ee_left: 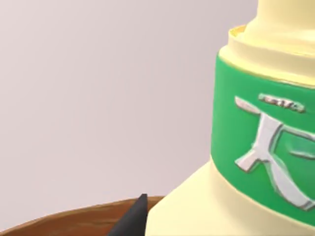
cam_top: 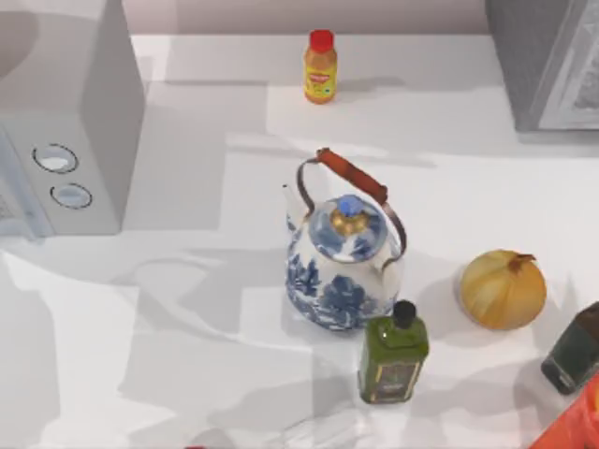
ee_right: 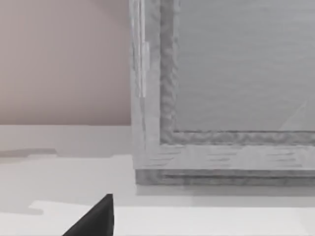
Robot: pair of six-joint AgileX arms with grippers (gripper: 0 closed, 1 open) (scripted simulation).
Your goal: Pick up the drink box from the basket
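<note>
Surface (cam_top: 206,131): kettle (cam_top: 342,257) centre, juice bottle (cam_top: 320,65) behind, oil bottle (cam_top: 394,358) and onion (cam_top: 504,289) right. Drink box unlocated. Left wrist view: cream bottle (ee_left: 266,147), green label, brown rim (ee_left: 74,219). Tool openings: cannot tell.

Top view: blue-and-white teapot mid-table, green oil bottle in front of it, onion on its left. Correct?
Not quite. In the top view the onion sits to the right of the blue-and-white teapot, not the left. The green oil bottle does stand in front of it.

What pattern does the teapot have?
A blue floral pattern on white; the teapot shows best in the top view.
</note>
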